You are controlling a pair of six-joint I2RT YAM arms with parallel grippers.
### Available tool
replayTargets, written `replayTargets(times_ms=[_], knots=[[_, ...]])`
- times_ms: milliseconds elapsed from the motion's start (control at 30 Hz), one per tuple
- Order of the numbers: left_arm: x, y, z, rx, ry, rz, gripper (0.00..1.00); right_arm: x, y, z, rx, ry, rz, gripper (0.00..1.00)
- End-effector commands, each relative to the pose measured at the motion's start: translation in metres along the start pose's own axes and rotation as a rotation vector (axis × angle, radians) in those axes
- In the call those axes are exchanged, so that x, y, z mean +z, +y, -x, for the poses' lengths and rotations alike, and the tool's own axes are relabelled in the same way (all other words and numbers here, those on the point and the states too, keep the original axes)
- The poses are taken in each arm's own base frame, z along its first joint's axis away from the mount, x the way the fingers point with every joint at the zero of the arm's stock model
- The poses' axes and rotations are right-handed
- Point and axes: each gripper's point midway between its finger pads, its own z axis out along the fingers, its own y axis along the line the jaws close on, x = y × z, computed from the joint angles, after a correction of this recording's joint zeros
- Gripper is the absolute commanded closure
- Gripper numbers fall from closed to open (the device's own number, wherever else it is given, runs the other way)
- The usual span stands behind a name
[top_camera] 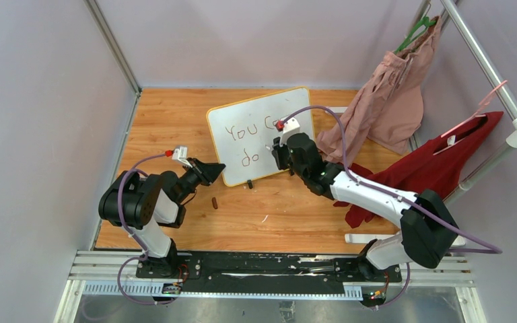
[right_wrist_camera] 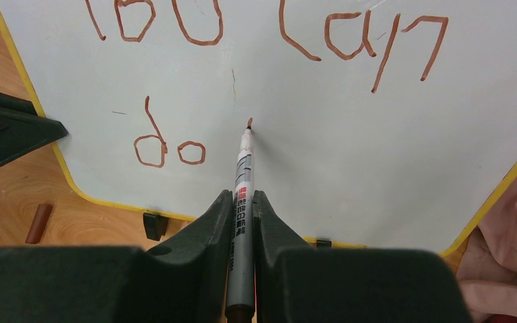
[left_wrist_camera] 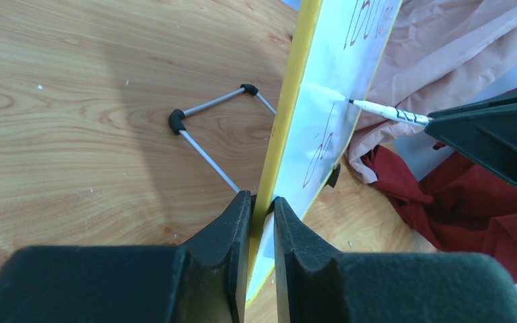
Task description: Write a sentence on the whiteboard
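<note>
Beside the whiteboard [top_camera: 259,109], pink garment [top_camera: 390,101]; red garment [top_camera: 441,165]

What you can't read
Overhead, the right gripper [top_camera: 277,149] covers the sentence [top_camera: 241,132] beyond "You C" and "do"; above the marker [right_wrist_camera: 244,171] tip, your right wrist view's edge clips "You".

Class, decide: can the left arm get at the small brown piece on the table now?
Probably not yet: the left gripper is shut on the edge of the whiteboard. The brown piece lies close by with nothing across the way.
</note>
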Motion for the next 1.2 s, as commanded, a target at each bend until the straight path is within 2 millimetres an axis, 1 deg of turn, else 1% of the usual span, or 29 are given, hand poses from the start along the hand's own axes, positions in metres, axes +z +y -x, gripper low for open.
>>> replayTargets(times_ms=[0,400,633,800,967,1067,1167], knots=[[0.0,-0.011,0.01,0.047,-0.034,-0.041,1.0,-0.003,0.002,-0.014,-0.002,0.043,-0.01,1.0],[-0.001,-0.012,0.011,0.049,-0.039,-0.043,1.0,-0.01,0.005,-0.033,-0.013,0.089,-0.007,1.0],[-0.001,-0.012,0.01,0.048,-0.037,-0.044,1.0,-0.012,-0.001,-0.039,-0.014,0.103,-0.032,1.0],[-0.001,-0.012,0.01,0.048,-0.037,-0.045,1.0,-0.014,-0.009,-0.035,-0.018,0.099,-0.076,1.0],[-0.001,-0.012,0.01,0.049,-0.038,-0.042,1.0,-0.015,-0.013,-0.029,-0.018,0.083,-0.092,1.0],[-0.001,-0.012,0.01,0.048,-0.037,-0.042,1.0,-0.018,-0.011,-0.024,-0.014,0.071,-0.081,1.0],[-0.001,-0.012,0.01,0.049,-0.038,-0.042,1.0,-0.023,-0.002,-0.015,-0.004,0.043,-0.028,1.0]])
